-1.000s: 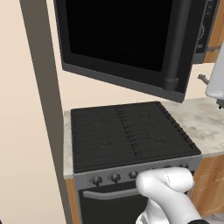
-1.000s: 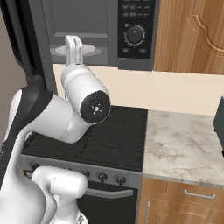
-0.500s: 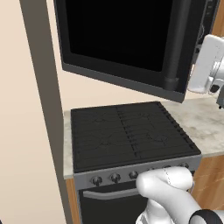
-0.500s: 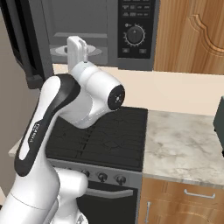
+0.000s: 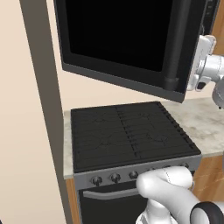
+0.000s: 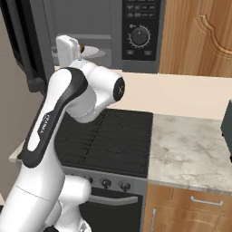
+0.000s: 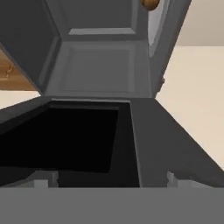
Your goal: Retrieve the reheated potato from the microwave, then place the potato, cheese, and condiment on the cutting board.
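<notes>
arm has swung up to microwave (image 6: 136, 31) mouth; potato (image 7: 149, 4) maybe inside; gripper (image 6: 68, 45) jaws unclear.

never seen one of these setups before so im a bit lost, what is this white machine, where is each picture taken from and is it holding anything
These are rendered pictures of a simulated kitchen. The white machine is a robot arm on a base that can drive. Two cameras ride on that base, behind the arm to its left and right; a third sits on the hand and looks along the gripper.

In both base views you see a black stove set in a marble counter, with the microwave above it. Its door is swung open. In the right base view the hand is raised in front of the open cavity, where a small brown lump, probably the potato, peeks out beside it on a pale turntable plate.

The hand view is rolled and shows the grey cavity. The fingertips are not clear enough to tell whether the gripper is open; nothing visibly sits between them.
</notes>
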Tool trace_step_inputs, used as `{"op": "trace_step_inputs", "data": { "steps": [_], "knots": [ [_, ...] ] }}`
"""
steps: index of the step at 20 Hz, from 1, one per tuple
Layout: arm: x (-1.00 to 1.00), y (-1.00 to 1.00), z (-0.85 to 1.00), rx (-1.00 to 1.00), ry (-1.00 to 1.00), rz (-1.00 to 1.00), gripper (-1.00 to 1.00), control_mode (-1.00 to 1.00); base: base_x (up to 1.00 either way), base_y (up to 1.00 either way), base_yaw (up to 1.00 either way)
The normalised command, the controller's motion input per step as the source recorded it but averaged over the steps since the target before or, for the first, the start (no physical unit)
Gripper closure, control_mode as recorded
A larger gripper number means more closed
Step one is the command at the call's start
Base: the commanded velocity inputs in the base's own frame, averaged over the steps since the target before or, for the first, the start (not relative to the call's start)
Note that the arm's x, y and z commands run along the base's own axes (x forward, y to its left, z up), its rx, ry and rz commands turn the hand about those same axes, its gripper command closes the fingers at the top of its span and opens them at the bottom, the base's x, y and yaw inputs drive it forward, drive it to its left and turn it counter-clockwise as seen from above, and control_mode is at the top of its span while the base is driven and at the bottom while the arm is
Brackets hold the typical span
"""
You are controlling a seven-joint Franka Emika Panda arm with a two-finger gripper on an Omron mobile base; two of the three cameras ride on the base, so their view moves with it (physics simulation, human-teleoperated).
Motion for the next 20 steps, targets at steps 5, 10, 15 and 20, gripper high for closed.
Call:
{"op": "trace_step_inputs", "data": {
  "steps": [5, 10, 15, 20],
  "knots": [
    [-0.38, 0.45, 0.10, -0.11, -0.05, 0.28, -1.00, -1.00, 0.00, 0.00, 0.00],
    [-0.49, 0.45, 0.11, -0.07, 0.00, 0.29, -1.00, -1.00, 0.00, 0.00, 0.00],
    [-0.50, 0.60, 0.04, -0.10, -0.03, 0.25, -1.00, -1.00, 0.00, 0.00, 0.00],
    [-0.33, 0.75, 0.00, -0.14, -0.15, 0.07, -1.00, -1.00, 0.00, 0.00, 0.00]
  ]
}}
